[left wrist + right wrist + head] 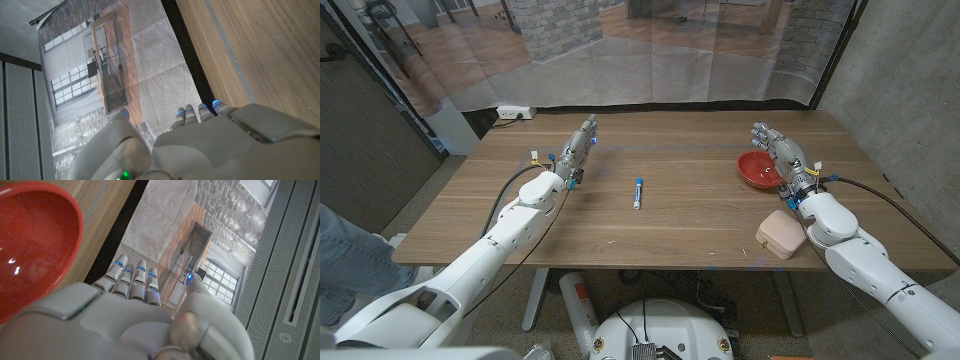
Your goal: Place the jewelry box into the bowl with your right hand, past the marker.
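A pale pink jewelry box [780, 234] lies on the table near the front right edge, beside my right forearm. A red bowl [758, 169] sits farther back on the right; its rim [60, 255] fills the corner of the right wrist view. My right hand [778, 148] is open just right of the bowl, fingers [134, 280] stretched toward the far edge and holding nothing. A marker [637, 192] with blue caps lies at the table's middle. My left hand [580, 145] is open on the left, fingers [200, 112] extended, empty.
The wooden table [690, 215] ends at a far edge with a grey curtain behind it. A white power strip [513, 113] sits past the far left corner. A person's leg in jeans [340, 255] is at the left edge.
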Motion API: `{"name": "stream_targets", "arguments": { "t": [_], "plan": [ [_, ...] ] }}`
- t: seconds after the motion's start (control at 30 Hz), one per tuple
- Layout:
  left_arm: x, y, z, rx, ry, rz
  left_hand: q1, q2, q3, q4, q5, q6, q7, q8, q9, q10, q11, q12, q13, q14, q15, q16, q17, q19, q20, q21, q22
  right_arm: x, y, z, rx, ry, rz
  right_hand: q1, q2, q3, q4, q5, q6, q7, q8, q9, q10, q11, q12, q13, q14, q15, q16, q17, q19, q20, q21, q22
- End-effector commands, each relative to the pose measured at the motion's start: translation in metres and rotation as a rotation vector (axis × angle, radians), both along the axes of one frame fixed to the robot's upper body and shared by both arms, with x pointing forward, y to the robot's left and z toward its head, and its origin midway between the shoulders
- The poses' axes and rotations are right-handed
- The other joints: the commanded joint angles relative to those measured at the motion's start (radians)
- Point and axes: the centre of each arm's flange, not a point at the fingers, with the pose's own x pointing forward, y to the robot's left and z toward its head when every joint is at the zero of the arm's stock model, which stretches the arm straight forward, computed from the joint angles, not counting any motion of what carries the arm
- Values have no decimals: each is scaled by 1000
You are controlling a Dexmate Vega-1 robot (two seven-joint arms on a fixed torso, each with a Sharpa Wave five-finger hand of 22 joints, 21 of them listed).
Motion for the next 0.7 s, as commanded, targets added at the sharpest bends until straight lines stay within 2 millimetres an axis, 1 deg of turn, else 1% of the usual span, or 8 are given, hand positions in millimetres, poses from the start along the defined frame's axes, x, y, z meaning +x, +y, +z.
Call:
{"name": "stream_targets", "arguments": {
  "t": [0.03,0.3,0.7],
  "plan": [
    [-2,-5,0,9,6,-3,5,4,0,-3,-3,5,3,4,5,3,3,2,5,4,2,1,3,-6,-4,7,3,-12,-10,-6,-16,4,-29,8,5,2,-8,-3,5,-1,2,4,6,-1,5,3,9,-3,0,4,8,-32,-3,3],
    [-2,-8,1,15,6,-6,7,6,0,-4,-4,7,2,3,5,4,3,1,5,6,3,1,3,-5,-3,7,3,-21,-21,-14,-9,10,-50,9,6,1,-9,-3,5,-4,1,4,7,-2,4,3,9,-2,-1,4,10,-31,-6,4],
    [1,-12,2,19,11,-9,10,9,-1,-5,-6,8,0,1,5,6,1,0,6,7,2,0,3,-5,-3,6,3,-31,-30,-22,-10,22,-73,9,5,-1,-11,-3,6,-8,0,4,9,-3,3,3,12,-3,-1,4,12,-30,-11,4]
  ]
}}
